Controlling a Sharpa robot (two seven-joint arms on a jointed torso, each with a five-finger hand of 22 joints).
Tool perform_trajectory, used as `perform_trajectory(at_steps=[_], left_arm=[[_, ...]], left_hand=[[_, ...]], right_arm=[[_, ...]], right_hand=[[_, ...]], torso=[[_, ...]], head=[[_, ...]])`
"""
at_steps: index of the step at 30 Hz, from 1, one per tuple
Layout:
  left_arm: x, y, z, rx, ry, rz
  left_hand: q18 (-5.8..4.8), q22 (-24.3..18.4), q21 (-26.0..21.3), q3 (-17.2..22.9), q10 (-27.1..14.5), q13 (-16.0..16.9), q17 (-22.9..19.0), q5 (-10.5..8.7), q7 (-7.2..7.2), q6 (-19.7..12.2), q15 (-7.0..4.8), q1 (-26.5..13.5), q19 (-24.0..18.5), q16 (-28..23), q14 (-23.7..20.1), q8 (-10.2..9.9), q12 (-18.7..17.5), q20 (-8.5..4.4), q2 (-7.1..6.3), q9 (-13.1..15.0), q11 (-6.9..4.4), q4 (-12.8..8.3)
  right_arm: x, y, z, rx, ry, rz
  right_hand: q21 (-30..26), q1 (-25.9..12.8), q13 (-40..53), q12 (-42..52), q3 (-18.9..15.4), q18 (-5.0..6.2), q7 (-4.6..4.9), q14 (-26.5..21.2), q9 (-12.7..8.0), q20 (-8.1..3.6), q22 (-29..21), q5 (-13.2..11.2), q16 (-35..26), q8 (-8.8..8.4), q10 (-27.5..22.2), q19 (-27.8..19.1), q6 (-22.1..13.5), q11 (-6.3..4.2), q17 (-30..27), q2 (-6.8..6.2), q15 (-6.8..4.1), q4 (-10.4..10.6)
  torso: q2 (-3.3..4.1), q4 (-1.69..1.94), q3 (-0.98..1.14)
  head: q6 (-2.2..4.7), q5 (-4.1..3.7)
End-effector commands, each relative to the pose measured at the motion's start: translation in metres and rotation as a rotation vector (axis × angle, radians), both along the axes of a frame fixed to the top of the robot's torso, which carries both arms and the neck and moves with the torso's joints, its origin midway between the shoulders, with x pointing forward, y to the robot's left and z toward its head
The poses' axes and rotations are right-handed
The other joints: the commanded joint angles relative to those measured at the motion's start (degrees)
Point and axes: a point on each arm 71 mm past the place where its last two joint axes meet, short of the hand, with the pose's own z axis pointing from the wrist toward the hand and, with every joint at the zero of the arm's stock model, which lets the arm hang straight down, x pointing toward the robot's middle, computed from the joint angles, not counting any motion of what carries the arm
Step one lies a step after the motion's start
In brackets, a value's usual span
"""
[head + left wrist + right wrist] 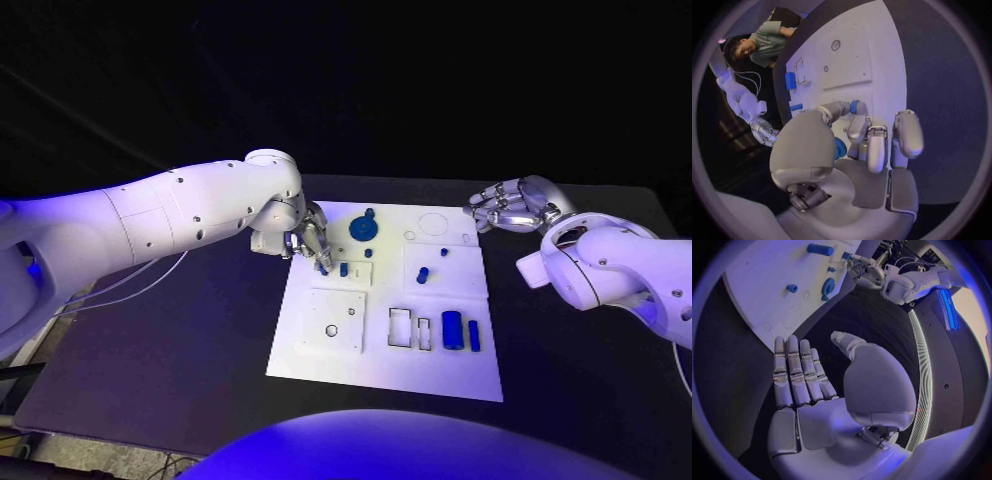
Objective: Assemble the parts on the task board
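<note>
Pinching small blue peg (343, 268) at fingertips, left hand (299, 240) sits over white board (332, 345) left side. Right hand (508, 208) off board's far corner, fingers spread, holding nothing.

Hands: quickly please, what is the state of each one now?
Left hand: holding a small blue part at its fingertips, over the task board.
Right hand: open, holding nothing.

Right hand (826, 400) open above table, task board (761, 295) beyond
</note>
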Motion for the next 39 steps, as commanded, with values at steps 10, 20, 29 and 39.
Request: perform_trajectory(at_steps=[10, 20, 29, 39], left_arm=[[-0.0021, -0.0036, -0.008, 0.019, 0.004, 0.009], [-0.0012, -0.0024, -0.0089, 0.017, -0.005, 0.036], [-0.0014, -0.0013, -0.0093, 0.019, -0.005, 0.046], [-0.0012, 0.0011, -0.0099, 0.025, -0.008, 0.054]], left_hand=[[0.14, 10.3, 0.5, 9.2, 0.6, 0.2, 15.1, -0.31, -0.44, 0.0, 0.19, 0.2, 0.4, 0.2, 6.0, -0.6, 0.5, -0.11, 1.19, 1.0, 0.07, -9.7], [0.15, 10.2, 0.4, 6.9, 0.9, 0.3, 15.1, -0.07, -0.48, 0.1, 0.27, -1.8, 0.2, 0.2, 6.0, -2.3, 0.6, 0.02, 0.82, 0.9, 0.13, -9.0], [0.13, 10.2, 0.1, 0.7, 0.7, 0.4, 15.1, -3.02, -1.72, 1.6, -0.3, -5.7, 0.2, 0.2, 6.0, -6.3, 0.7, -0.3, 0.14, -0.3, -0.68, -5.2], [0.12, 10.2, -0.1, -1.9, 0.5, 0.5, 15.1, -7.9, -1.52, 3.1, -0.2, -8.4, 0.3, 0.2, 6.0, -8.4, 0.9, -0.27, -0.82, -0.9, -0.52, -1.9]], right_arm=[[-0.0006, 0.0013, -0.0003, -0.005, 0.0, 0.017], [-0.0007, 0.0011, -0.0006, -0.005, 0.0, 0.016], [-0.0008, 0.0008, -0.0009, -0.005, 0.001, 0.016], [-0.0008, 0.0005, -0.0012, -0.005, 0.002, 0.016]], right_hand=[[-0.3, -0.1, -0.1, 0.2, -0.1, 0.64, 1.82, 0.0, -0.1, 0.14, -0.1, 0.4, -0.4, 0.2, -0.3, 0.2, -0.5, 0.12, -0.1, 0.36, 0.11, -0.5], [-0.3, -0.1, -0.1, 0.2, -0.1, 0.64, 1.82, 0.0, -0.1, 0.14, -0.1, 0.4, -0.4, 0.2, -0.3, 0.2, -0.5, 0.12, -0.1, 0.36, 0.11, -0.5], [-0.3, -0.1, -0.1, 0.2, -0.1, 0.64, 1.82, 0.0, -0.1, 0.14, -0.1, 0.4, -0.4, 0.2, -0.3, 0.2, -0.5, 0.12, -0.1, 0.36, 0.11, -0.5], [-0.4, 0.0, -0.2, 0.2, -0.1, 0.64, 1.84, 0.0, -0.2, 0.15, -0.3, 0.4, -0.5, 0.21, -0.4, 0.2, -0.6, 0.14, -0.1, 0.36, 0.14, -0.6]], torso=[[-0.02, 0.07, -0.1], [-0.02, 0.1, -0.08], [-0.04, 0.04, -0.08], [-0.08, 0.03, -0.07]], head=[[0.0, -0.15], [0.0, -0.18], [0.0, -0.15], [0.0, -0.19]])
